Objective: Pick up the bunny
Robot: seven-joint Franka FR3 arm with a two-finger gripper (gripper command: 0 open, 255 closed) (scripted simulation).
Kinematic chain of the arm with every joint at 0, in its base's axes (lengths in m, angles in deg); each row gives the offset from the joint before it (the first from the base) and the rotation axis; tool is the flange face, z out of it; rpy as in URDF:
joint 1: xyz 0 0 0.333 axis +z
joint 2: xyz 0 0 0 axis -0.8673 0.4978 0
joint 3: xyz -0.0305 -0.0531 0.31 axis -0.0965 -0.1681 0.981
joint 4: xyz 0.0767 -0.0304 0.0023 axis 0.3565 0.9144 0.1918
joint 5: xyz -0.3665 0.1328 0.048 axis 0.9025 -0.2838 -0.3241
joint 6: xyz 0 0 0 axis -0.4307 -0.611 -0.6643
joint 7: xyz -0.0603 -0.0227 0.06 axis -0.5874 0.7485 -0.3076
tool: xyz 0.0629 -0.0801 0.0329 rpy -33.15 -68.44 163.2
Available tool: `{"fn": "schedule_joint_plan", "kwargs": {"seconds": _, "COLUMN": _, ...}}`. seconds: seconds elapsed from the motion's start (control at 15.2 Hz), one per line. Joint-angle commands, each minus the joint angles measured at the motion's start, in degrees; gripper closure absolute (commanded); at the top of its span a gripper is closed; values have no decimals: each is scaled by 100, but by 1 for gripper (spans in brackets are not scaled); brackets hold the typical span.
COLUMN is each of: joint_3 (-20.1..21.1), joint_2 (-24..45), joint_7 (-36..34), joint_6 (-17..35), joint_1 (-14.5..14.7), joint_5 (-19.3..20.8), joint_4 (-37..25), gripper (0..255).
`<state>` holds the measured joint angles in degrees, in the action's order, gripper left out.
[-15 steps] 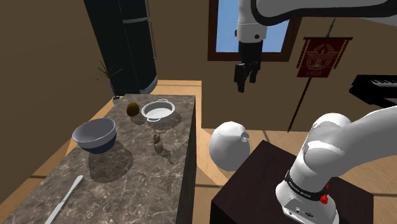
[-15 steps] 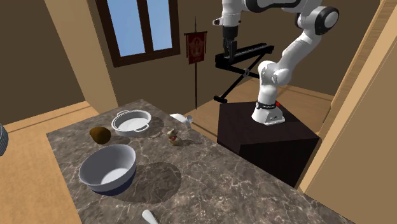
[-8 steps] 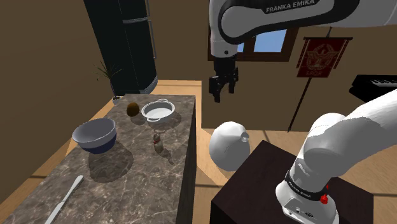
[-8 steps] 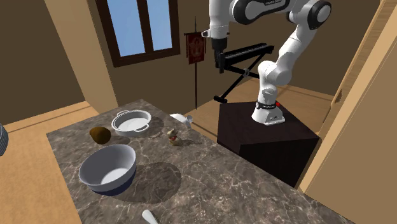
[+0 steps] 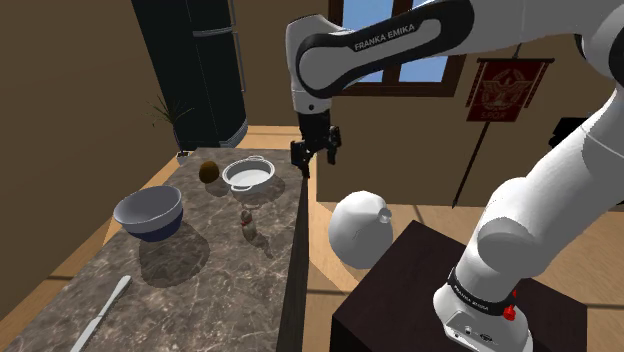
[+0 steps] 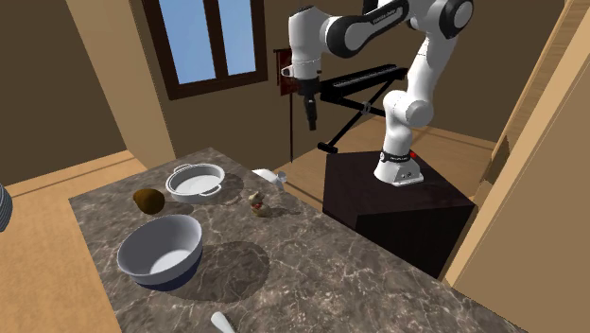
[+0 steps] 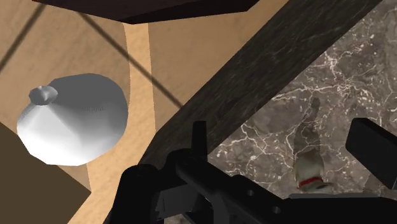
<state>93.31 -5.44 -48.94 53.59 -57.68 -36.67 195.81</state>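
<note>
The bunny (image 5: 249,226) is a small pale figure with a red band, standing on the dark marble counter (image 5: 200,290) near its long edge. It also appears in the second exterior view as the bunny (image 6: 257,202). My black gripper (image 5: 304,170) hangs open in the air over that counter edge, beyond the bunny and beside the pan, holding nothing. From the other side the gripper (image 6: 310,121) is well above the counter. In the wrist view the fingers (image 7: 375,149) stand apart, and the bunny (image 7: 310,169) lies far below between them.
A white two-handled pan (image 5: 247,174) and a brown round thing (image 5: 208,171) sit at the counter's far end. A blue-grey bowl (image 5: 148,212) stands by the bunny, a knife (image 5: 100,314) nearer. A white jug (image 5: 360,228) sits on the floor beside the dark stand (image 5: 450,300).
The arm has swung from in front of the window toward the shoulder view's left and down, bringing the gripper over the counter's edge. The things on the counter have not moved.
</note>
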Motion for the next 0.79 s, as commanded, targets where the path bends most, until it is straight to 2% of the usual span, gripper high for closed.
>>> {"fn": "schedule_joint_plan", "kwargs": {"seconds": 0.0, "joint_3": 90, "joint_2": 474, "joint_7": -205, "joint_6": 237, "joint_1": 0, "joint_5": 17, "joint_4": -207, "gripper": 0}}
{"fn": "schedule_joint_plan", "kwargs": {"seconds": 0.73, "joint_3": 335, "joint_2": 2985, "joint_7": -1321, "joint_6": 779, "joint_1": 227, "joint_5": 337, "joint_4": -1989, "gripper": 0}}
